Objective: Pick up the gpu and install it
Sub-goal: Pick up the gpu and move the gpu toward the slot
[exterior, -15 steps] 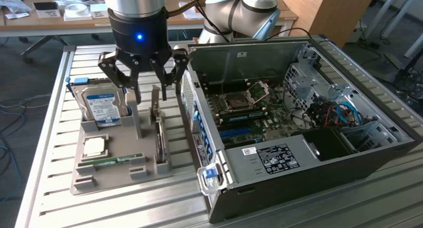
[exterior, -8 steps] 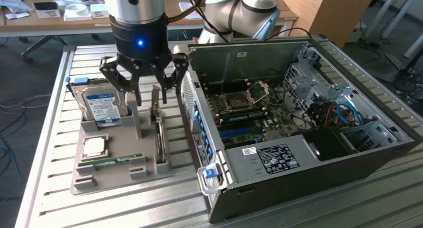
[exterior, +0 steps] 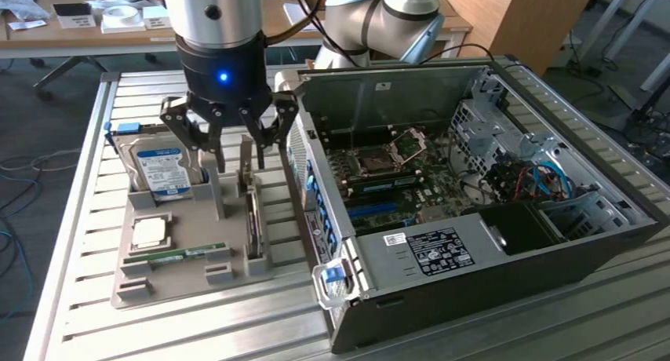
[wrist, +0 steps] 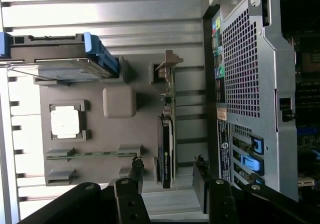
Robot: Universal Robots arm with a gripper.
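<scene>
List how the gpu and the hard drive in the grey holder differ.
The gpu is a thin green board with a black cooler; the hard drive is thicker, silver, with a blue-white label.
The open tool hangs over the gpu, one finger each side; the hard drive stands apart from it.
The hard drive carries blue side rails; the gpu has none.
Shared: both stand on edge in slots of the grey holder.

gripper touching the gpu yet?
Apart. In the wrist view the open gripper straddles the gpu standing in the grey tray, with a gap showing between the card and each finger.
</scene>
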